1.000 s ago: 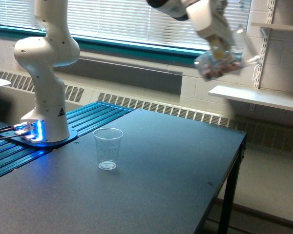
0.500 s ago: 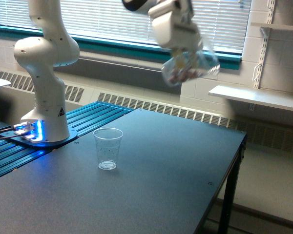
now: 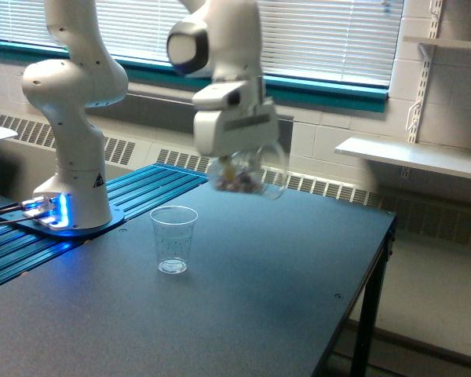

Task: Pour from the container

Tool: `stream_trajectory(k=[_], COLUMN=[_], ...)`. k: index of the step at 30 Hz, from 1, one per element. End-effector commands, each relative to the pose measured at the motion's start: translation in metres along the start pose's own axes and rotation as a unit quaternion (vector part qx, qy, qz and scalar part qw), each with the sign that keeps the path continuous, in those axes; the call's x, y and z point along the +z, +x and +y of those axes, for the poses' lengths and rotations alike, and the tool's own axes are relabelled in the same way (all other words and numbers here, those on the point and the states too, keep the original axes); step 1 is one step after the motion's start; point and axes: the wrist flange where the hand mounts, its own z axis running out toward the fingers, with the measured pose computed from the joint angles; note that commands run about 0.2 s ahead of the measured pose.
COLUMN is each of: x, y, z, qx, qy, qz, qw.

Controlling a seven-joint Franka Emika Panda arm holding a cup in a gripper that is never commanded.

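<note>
Gripper (image 3: 243, 161) in mid-air above the counter (image 3: 243, 306), clamped on the container (image 3: 247, 174); fingers largely hidden behind the cup and motion-blurred, so exact spread not readable, but closed enough to carry it. Container clear, tipped well off upright, mouth toward the exterior view's right; reddish-purple and pale pieces visible bunched inside at the lower wall. Nothing seen falling from it. Second clear cup (image 3: 173, 239) upright on the counter, below and toward the exterior view's left of the container, well apart from it, faintly speckled, no coloured pieces visible inside. Arm base (image 3: 71, 212) with blue light at the counter's far left edge. Judged progress: container lifted and carried, approach stage only; pour not begun. Left to do, by judgement: bring the mouth over the standing cup, lower, tilt toward it so pieces drop in rather than scatter on the counter.
</note>
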Motion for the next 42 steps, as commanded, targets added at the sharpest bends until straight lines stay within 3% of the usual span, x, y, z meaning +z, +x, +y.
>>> stream_trajectory(k=[1, 9, 24, 42], x=[-0.014, -0.024, -0.025, -0.029], y=[-0.006, -0.014, -0.055, -0.109], z=[0.0, -0.003, -0.002, 0.012], qx=[0.014, 0.025, 0.05, 0.136], qy=[0.016, 0.025, 0.033, 0.032], qz=[0.013, 0.016, -0.013, -0.047], qw=[0.9997, 0.9992, 0.9981, 0.9891])
